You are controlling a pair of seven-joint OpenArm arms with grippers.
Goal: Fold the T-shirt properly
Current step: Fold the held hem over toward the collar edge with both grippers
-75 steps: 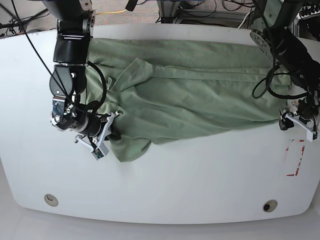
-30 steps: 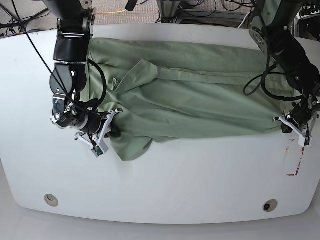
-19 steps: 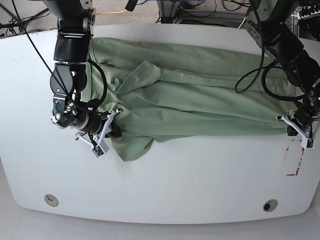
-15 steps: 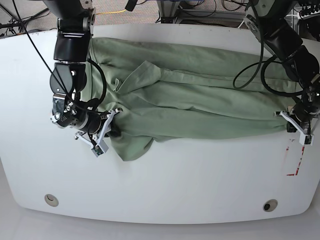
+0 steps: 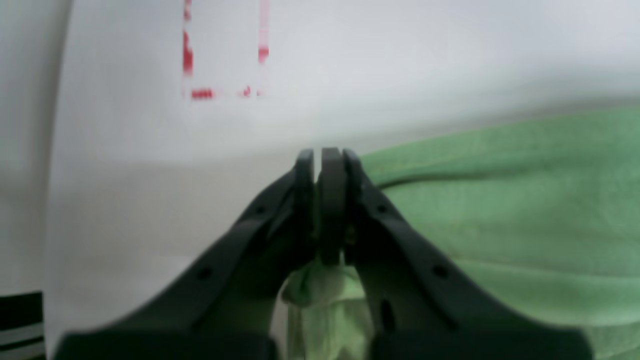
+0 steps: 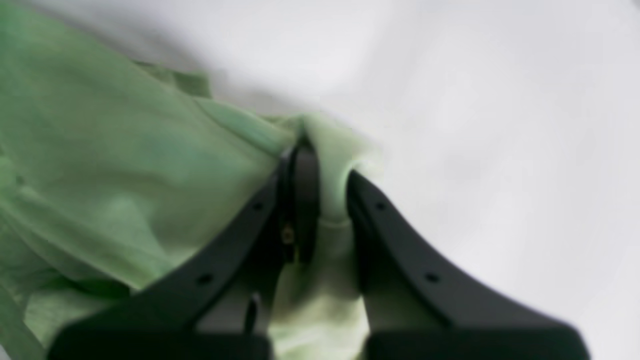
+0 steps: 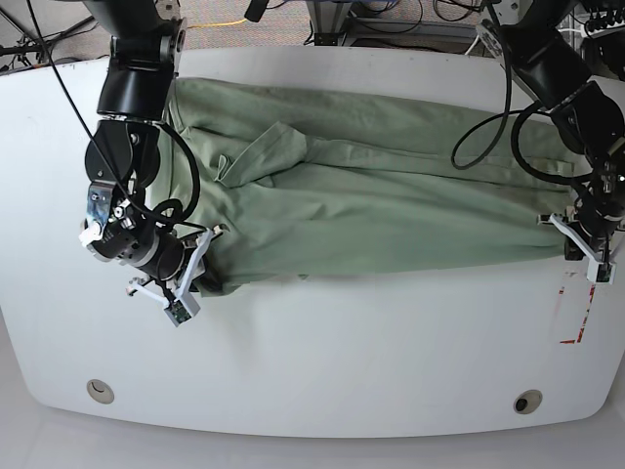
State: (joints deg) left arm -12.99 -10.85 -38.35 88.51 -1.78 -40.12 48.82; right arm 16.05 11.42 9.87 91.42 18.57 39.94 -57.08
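T-shirt (image 7: 391, 200) between both pinching claws

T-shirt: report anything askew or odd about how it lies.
The T-shirt is stretched flat between both grippers, but one sleeve lies flopped diagonally across the body near the right gripper, and long creases run lengthwise. No damage visible.

We see a robotics laboratory. A white table (image 7: 322, 362) with rounded corners carries two round holes (image 7: 99, 391) and red tape marks (image 7: 576, 313). Two black robot arms (image 7: 132, 117) are mounted at its far edge, behind which loose cables (image 7: 229, 20) and metal equipment frames (image 7: 342, 21) stand on carpet.
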